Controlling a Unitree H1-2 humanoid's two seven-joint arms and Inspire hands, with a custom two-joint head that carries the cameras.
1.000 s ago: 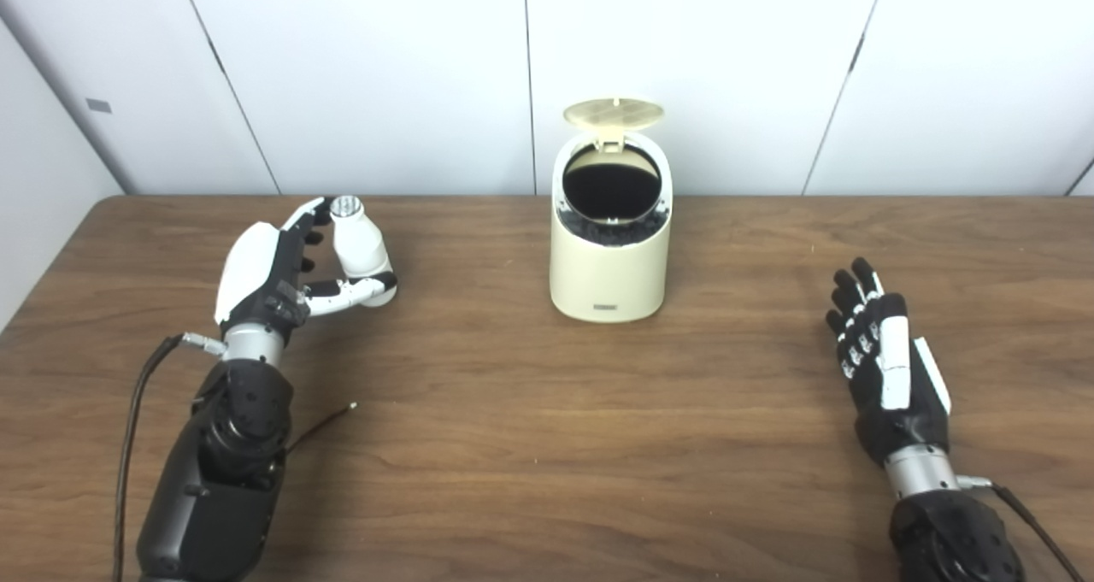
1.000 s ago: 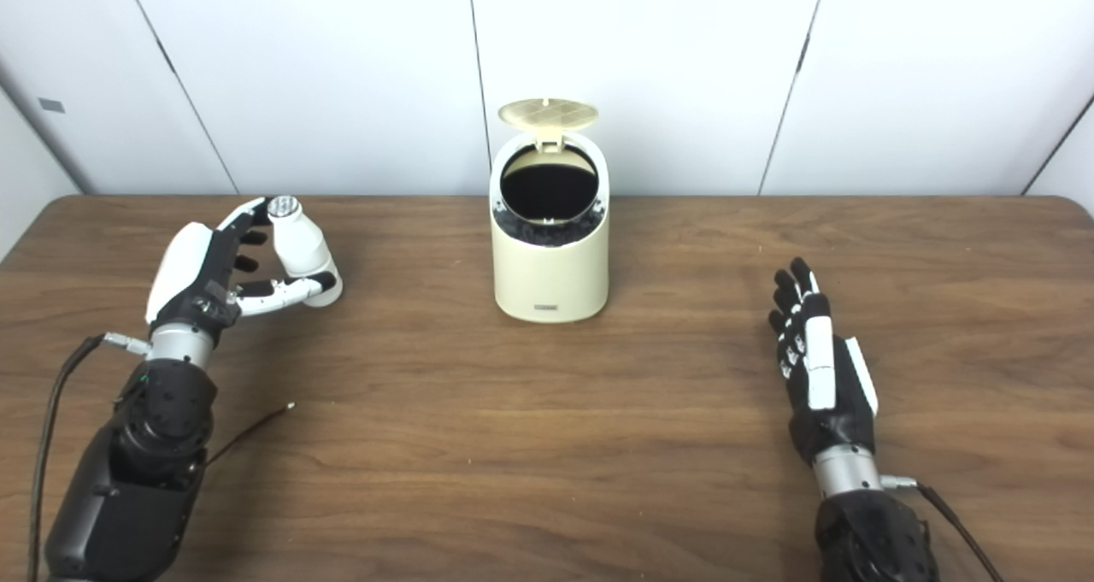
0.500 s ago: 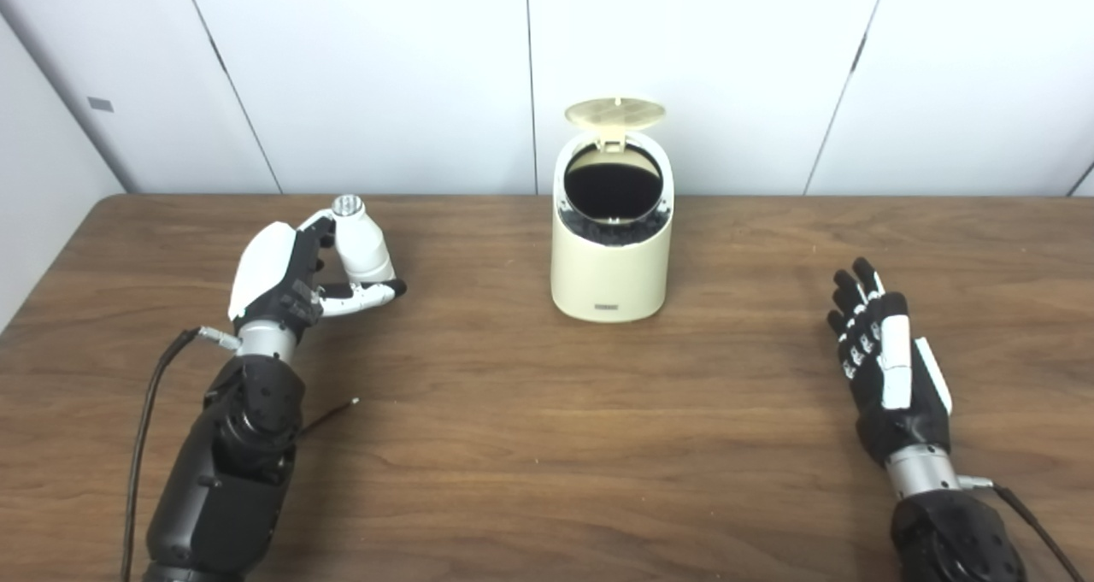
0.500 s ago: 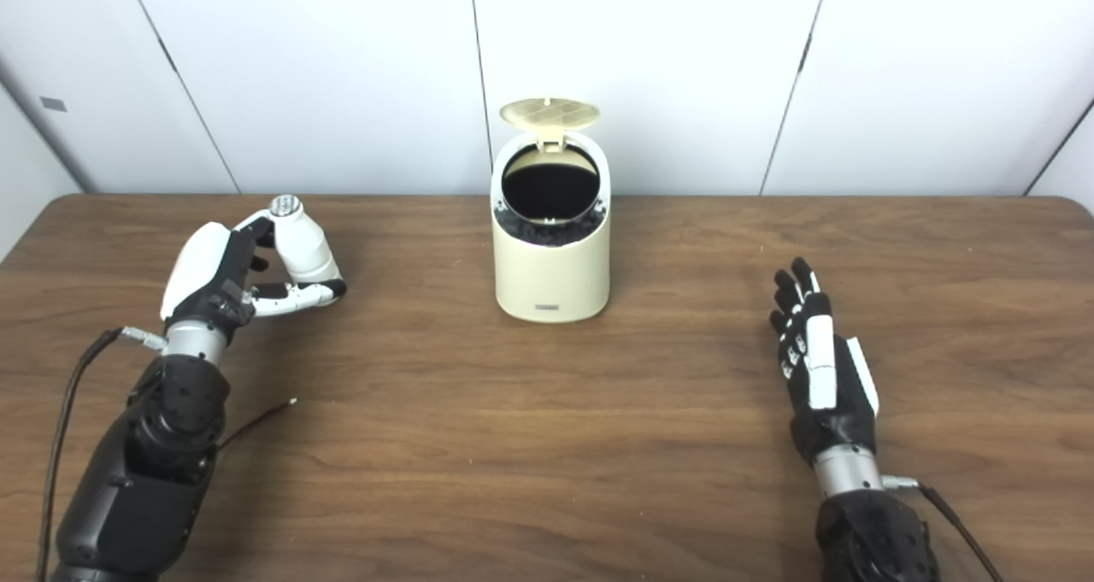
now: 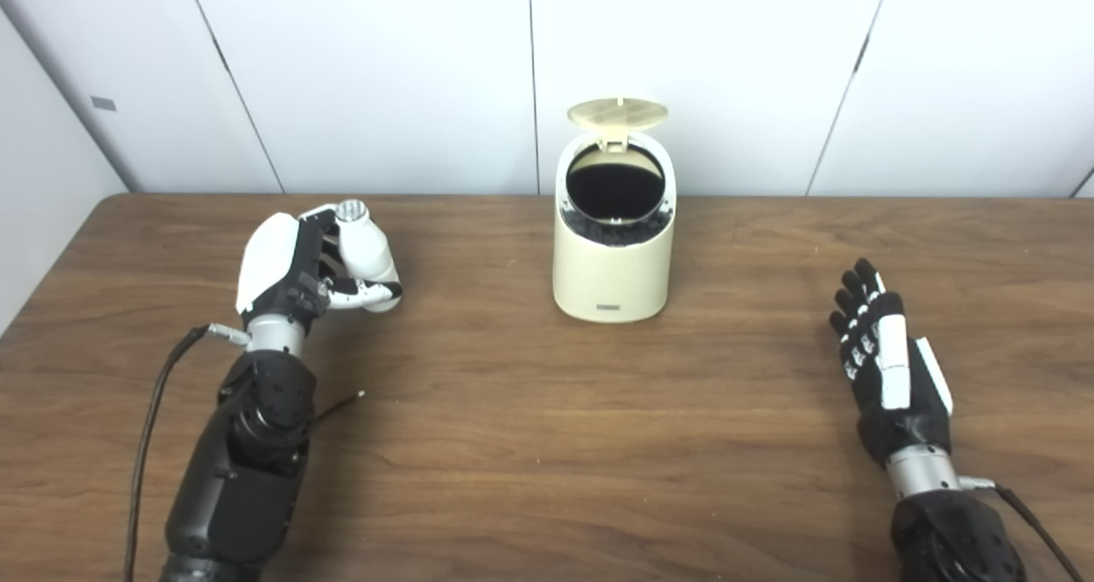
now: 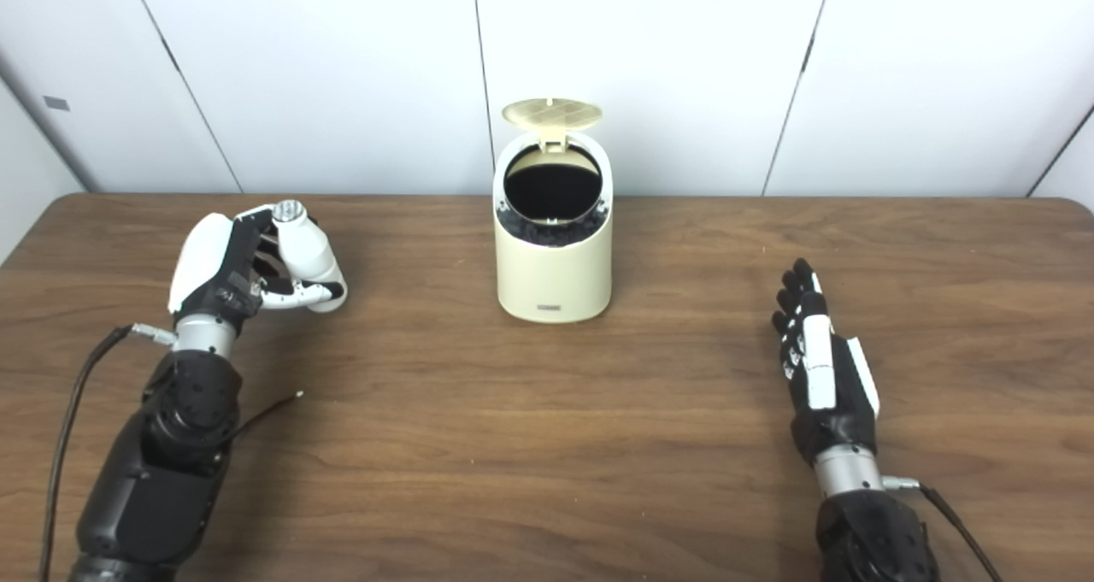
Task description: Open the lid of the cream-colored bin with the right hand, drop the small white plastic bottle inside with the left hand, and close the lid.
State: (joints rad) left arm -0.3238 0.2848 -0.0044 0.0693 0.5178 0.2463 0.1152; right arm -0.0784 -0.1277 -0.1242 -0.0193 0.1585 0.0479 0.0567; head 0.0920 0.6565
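A brown wood-grain table [image 5: 530, 445] fills the lower part of both views, its grain running from side to side. The far edge is straight, and the far left corner is rounded. Behind the far edge stands a white panelled wall [image 5: 385, 69], split by thin dark seams, some upright and some slanting. A small grey plate [image 5: 103, 103] sits on the panel behind the far left corner. Light is even and soft, with faint shadows on the worktop. No floor or window is in view.
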